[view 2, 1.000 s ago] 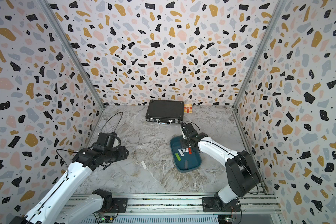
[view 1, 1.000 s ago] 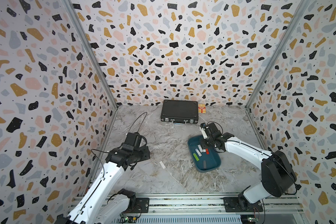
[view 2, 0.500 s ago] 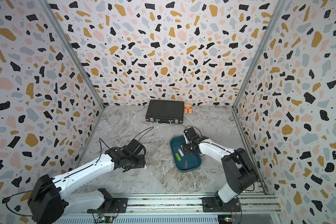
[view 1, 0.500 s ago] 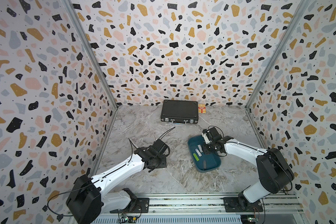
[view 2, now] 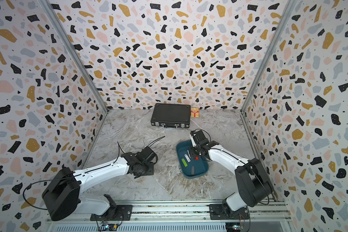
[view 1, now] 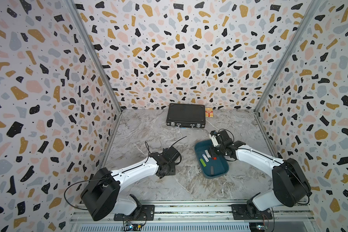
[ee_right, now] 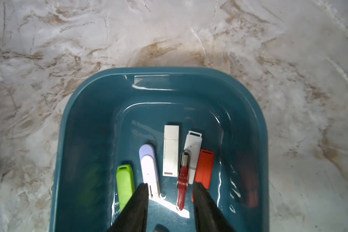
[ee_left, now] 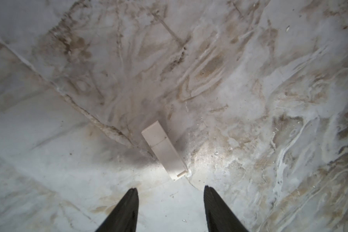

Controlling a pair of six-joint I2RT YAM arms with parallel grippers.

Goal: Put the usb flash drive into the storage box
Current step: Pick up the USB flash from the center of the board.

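USB flash drive (ee_left: 163,149), white: lies flat on marble worktop (ee_left: 68,60), outside storage box (ee_right: 84,120). Left gripper (ee_left: 170,187): jaws apart, empty, just short of the drive. Right gripper (ee_right: 170,183): jaws apart, empty, above the box. Box holds several other drives (ee_right: 170,152).
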